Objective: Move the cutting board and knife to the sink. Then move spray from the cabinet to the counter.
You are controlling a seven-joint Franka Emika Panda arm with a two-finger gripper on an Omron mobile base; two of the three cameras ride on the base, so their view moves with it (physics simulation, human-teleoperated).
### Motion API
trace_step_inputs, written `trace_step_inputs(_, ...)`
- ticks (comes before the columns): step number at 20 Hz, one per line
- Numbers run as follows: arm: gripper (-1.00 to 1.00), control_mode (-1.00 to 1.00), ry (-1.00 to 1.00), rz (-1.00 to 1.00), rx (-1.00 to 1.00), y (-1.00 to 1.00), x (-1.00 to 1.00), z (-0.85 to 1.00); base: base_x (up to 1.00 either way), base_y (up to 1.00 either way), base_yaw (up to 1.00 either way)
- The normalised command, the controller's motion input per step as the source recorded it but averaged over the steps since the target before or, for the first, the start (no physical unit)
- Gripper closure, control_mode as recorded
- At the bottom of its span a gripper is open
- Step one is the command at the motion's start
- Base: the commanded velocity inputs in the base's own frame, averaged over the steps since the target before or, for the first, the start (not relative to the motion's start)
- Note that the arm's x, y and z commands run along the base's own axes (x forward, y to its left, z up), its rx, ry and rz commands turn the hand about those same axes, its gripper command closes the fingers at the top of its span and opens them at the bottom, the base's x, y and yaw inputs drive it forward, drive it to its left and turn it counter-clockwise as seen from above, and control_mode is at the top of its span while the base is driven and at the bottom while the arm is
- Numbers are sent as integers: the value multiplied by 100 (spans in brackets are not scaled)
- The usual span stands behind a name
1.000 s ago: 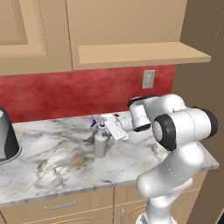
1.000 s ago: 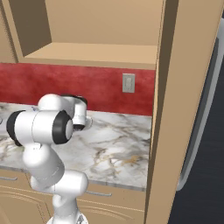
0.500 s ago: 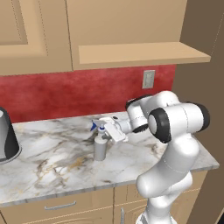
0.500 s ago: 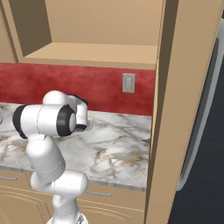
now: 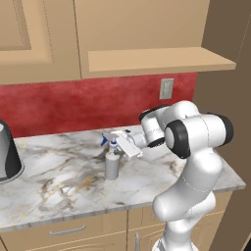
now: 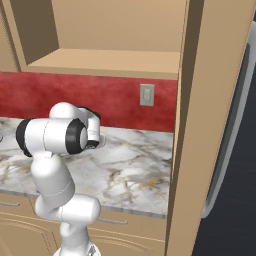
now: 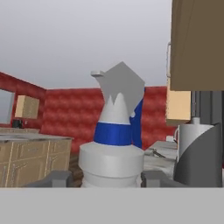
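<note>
The spray (image 5: 112, 165), a slim grey bottle with a white neck and blue nozzle, stands upright on the marble counter (image 5: 59, 196), its base at the surface. My gripper (image 5: 114, 143) reaches in from the right and is open around the bottle's top. In the hand view the spray (image 7: 114, 144) sits between the two fingertips (image 7: 55, 177), which are open around its shoulders. The tan cabinet (image 5: 147, 34) with its shelf ledge hangs above. The cutting board, knife and sink are out of view.
A dark grey rounded vessel (image 5: 6, 152) stands at the counter's left end, and shows as a grey cylinder (image 7: 197, 153) in the hand view. A wall outlet (image 5: 166, 88) sits on the red backsplash. A tall tan panel (image 6: 210, 125) bounds the counter's right end.
The arm's elbow has swung slightly left. The hand and spray have sunk a little toward the counter and stay at about the same spot. The grip has opened.
</note>
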Motion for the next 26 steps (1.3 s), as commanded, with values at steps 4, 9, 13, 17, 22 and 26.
trace_step_inputs(4, -100, -100, 1, 0, 0, 0, 0, 0, 0, 0, 0)
trace_step_inputs(9, -100, -100, 0, 0, 0, 0, 0, 0, 0, 0, 0)
trace_step_inputs(13, -100, -100, 0, 0, 0, 0, 0, 0, 0, 0, 0)
trace_step_inputs(17, -100, -100, 0, 0, 0, -4, -1, 0, 0, 0, 0)
trace_step_inputs(22, -100, -100, 0, 0, 0, -46, -27, 0, 0, 0, 0)
trace_step_inputs(26, -100, -100, 0, 0, 0, -67, -46, 1, 0, 0, 0)
